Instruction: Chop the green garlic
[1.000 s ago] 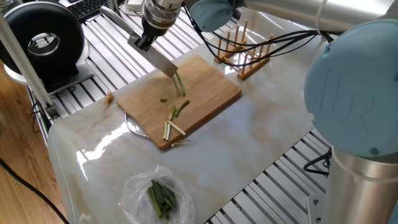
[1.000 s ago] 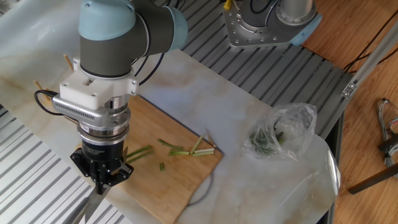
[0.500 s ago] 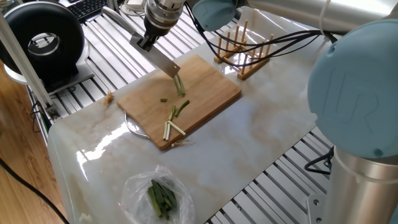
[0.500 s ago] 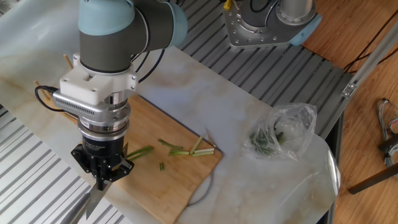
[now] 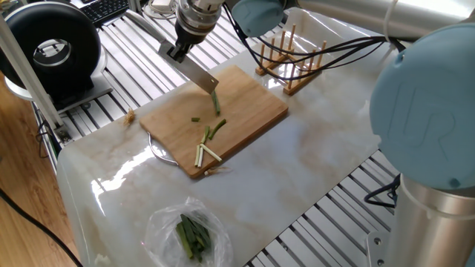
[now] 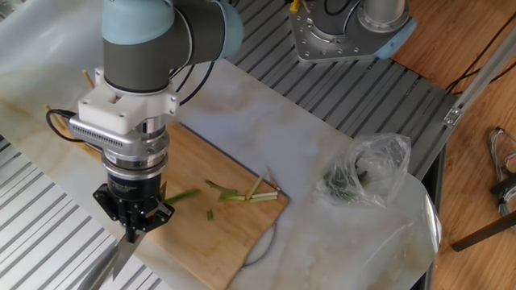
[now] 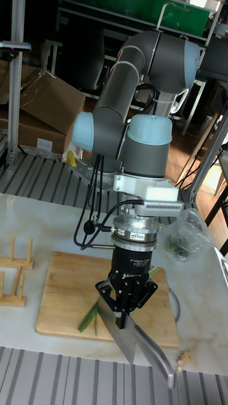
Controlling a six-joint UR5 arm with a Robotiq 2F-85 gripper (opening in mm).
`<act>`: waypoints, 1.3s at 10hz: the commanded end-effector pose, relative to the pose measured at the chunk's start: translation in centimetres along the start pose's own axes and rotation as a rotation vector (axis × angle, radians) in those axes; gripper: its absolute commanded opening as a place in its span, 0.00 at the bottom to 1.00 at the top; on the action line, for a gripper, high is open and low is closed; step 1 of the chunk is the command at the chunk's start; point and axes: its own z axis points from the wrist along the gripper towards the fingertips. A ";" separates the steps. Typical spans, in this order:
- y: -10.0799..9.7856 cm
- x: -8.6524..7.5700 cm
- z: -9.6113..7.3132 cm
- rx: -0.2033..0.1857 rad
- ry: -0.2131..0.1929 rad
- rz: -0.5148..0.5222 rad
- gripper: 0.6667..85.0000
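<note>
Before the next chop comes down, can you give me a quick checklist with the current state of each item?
1. Knife held in the end effector: ok, the fingers are shut on its blade near the handle.
2. Blade over the cutting board: ok, its tip sits by the uncut green garlic piece.
3. Stalk lying flat on the board: ok.
4. Already cut sticks out of the blade's path: ok, they lie nearer the board's front edge.
5. Bag of greens away from the work area: ok, it rests off the board.
6. Blade touching the stalk: cannot tell.
</note>
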 end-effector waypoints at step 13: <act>-0.3 2.2 -0.9 -0.001 0.057 0.016 0.01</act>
